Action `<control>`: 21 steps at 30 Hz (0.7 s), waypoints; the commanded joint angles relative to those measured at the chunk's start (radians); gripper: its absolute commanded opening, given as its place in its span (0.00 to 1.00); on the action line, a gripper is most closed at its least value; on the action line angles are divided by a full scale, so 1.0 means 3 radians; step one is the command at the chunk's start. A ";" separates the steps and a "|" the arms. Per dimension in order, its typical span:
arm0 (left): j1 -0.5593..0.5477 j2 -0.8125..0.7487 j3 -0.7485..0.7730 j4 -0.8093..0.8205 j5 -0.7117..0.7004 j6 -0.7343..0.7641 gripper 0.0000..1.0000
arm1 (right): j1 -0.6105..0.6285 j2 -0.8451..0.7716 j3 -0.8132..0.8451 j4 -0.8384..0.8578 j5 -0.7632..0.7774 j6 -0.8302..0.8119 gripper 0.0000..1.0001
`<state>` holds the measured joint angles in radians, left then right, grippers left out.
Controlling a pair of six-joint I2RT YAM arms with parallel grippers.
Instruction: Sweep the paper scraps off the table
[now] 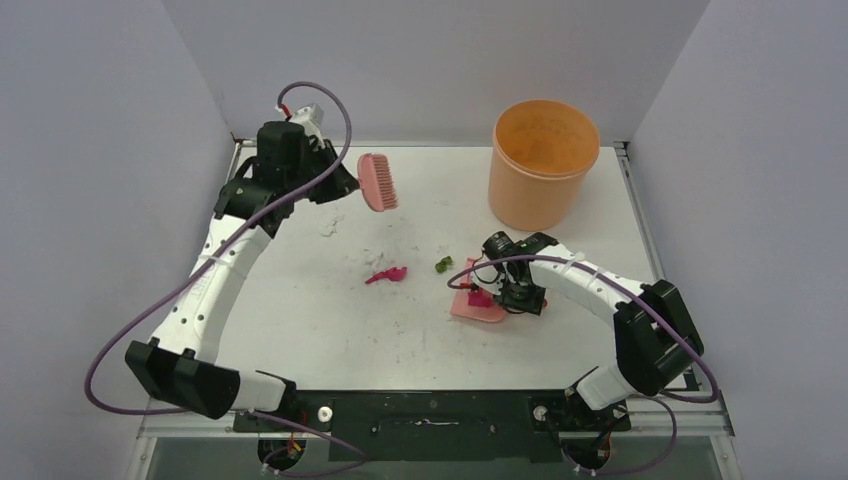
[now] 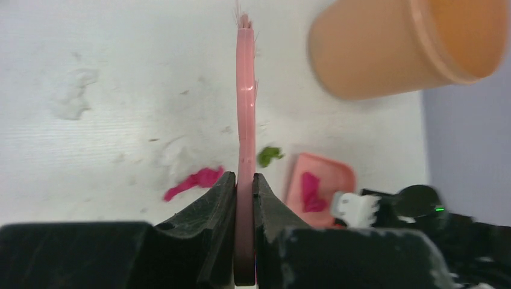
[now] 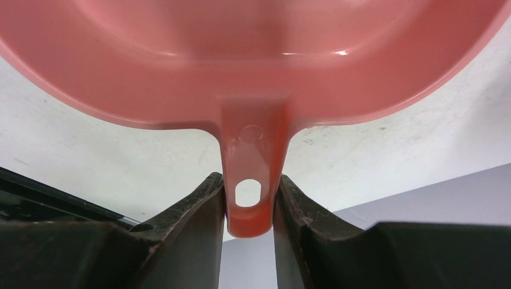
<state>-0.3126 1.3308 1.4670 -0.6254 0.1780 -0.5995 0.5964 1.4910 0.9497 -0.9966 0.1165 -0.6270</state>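
My left gripper [image 2: 244,177] is shut on the handle of the pink hand brush [image 1: 377,181], held above the back left of the table [image 1: 330,330]. My right gripper [image 3: 248,180] is shut on the handle of the pink dustpan [image 1: 472,306], which rests on the table mid-right. One magenta paper scrap [image 2: 311,191] lies inside the pan. On the table lie another magenta scrap [image 1: 386,274], a green scrap [image 1: 442,264] just left of the pan, and a white scrap [image 1: 331,226] under the left arm.
An orange bucket [image 1: 543,163] stands upright at the back right, behind the dustpan. Grey walls close in the table on three sides. Faint white smears mark the surface near the middle.
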 commanded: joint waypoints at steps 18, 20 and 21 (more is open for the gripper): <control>-0.0695 0.1246 0.0457 -0.1535 -0.1819 0.1262 0.00 | -0.0113 0.0956 0.1019 -0.0423 0.0212 -0.0068 0.05; -0.0699 0.1256 0.0398 -0.1440 -0.1619 0.1217 0.00 | -0.0099 0.1009 0.1095 -0.0421 0.0153 -0.0046 0.05; -0.0702 0.1244 0.0358 -0.1373 -0.1531 0.1198 0.00 | -0.0096 0.1020 0.1120 -0.0417 0.0107 -0.0043 0.06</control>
<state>-0.5129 1.7073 1.5936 -1.1160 -0.3508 -0.2317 0.5636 1.7889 1.2221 -1.1107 0.1551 -0.6708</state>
